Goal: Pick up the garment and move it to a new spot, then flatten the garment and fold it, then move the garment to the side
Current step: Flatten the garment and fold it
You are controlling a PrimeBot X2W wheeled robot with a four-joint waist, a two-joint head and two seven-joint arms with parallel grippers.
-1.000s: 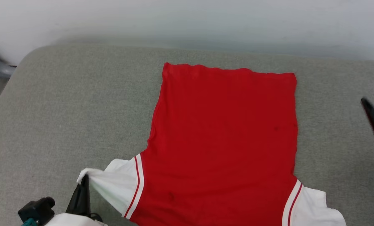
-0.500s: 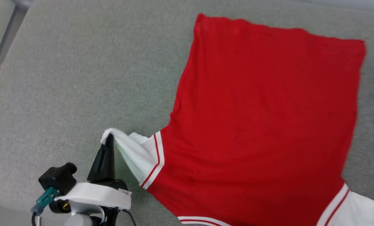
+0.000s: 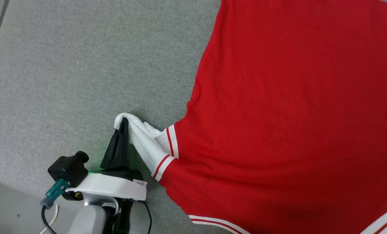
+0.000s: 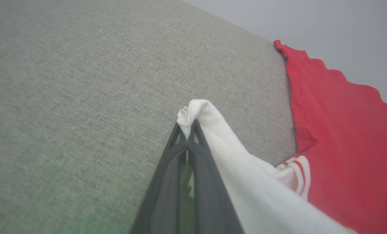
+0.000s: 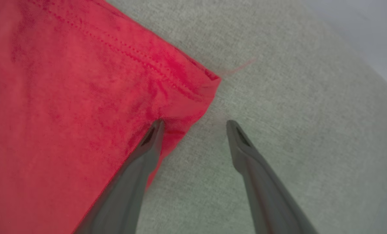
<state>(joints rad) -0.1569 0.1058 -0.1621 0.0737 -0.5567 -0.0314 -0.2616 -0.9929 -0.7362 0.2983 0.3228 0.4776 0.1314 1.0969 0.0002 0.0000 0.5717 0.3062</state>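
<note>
Left gripper [image 3: 123, 123] is clamped shut on the tip of the white sleeve [image 3: 146, 144]. In the left wrist view the cloth drapes over its fingertips and is lifted a little off the grey cushion [image 3: 67, 81]. Since a second ago the head camera has swung down and to the left, so the shirt [image 3: 278, 113] sits larger and further right in that view; that shift is the camera's, not the shirt's. What does differ is the sleeve. Then it was drawn out fairly flat from the body; now it is bunched and doubled, its tip nearer the striped trim — the grip seems to be carrying it in toward the red panel.

Right gripper [image 5: 195, 125] stands wide open with nothing in it. A second ago it showed at the far right of the head view, well apart from the shirt. Now the right wrist view has it at the hem corner [image 5: 209, 81], one finger over red cloth and the other over bare cushion — whether it touches the cloth I cannot tell.

The shirt lies spread on the cushion, plain red side up. I judge flattening largely done and folding just starting: the left side takes the sleeve in while the right is poised to pinch the hem corner, not yet closed.
</note>
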